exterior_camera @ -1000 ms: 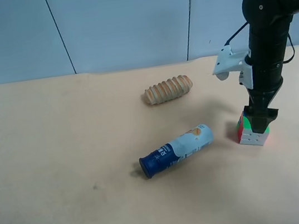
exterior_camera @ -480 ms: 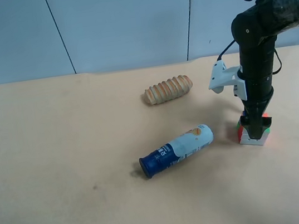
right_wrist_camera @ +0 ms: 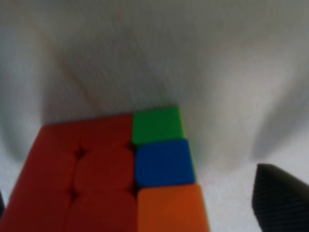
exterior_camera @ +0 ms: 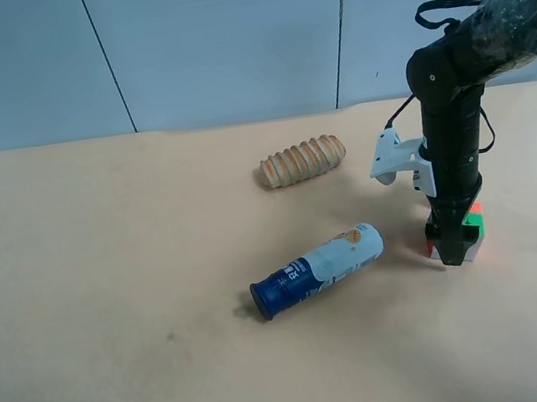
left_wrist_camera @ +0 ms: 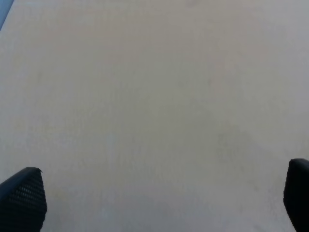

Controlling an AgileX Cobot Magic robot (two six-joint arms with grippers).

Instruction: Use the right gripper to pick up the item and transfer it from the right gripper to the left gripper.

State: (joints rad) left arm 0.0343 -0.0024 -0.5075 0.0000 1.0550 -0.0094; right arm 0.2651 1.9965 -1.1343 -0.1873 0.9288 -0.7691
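tube [exterior_camera: 317, 269] near cube [exterior_camera: 473, 230], lettering seemingly unreadable

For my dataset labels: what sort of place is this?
Probably a robot test bench: a tan table, a plain panelled wall, and unrelated props (puzzle cube, tube, bread roll) near a robot arm.

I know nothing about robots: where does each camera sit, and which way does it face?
Exterior high: mounted high, looks down on the table, bread roll, tube and puzzle cube; shows the right arm, right gripper at the cube.
Right wrist: sits behind the right gripper, looks closely at the cube; one black fingertip shows.
Left wrist: sits behind the left gripper, faces bare table; its fingertips show, wide apart.
Shared: exterior high and right wrist both see the cube.
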